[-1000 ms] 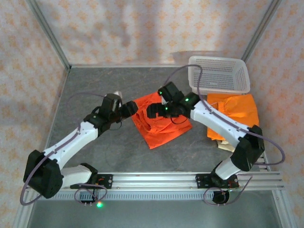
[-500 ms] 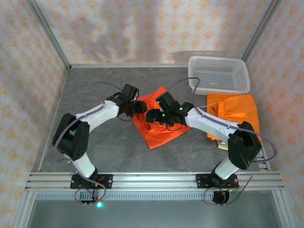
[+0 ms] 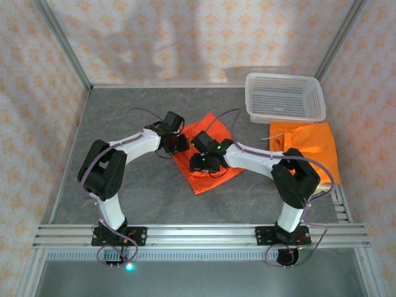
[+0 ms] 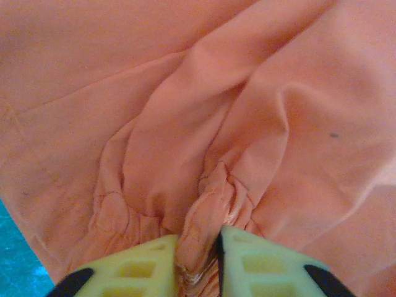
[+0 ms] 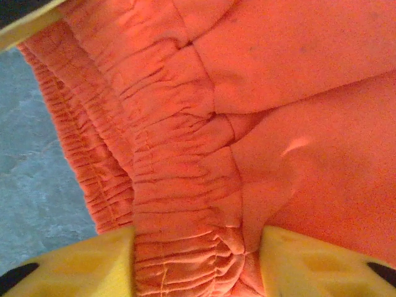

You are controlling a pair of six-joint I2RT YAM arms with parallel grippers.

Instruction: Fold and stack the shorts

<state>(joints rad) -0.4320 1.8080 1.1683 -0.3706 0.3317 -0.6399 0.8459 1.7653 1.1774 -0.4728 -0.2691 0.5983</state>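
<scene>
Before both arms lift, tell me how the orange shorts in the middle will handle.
Probably floppy: the orange shorts bunch into soft folds in the left gripper. Thin and creased, they'd likely sag below any grip. The gathered elastic waistband should resist slipping.

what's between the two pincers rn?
Just cloth. In the top view the left pincer and right pincer sit on the same orange shorts, with their fabric between them.
</scene>
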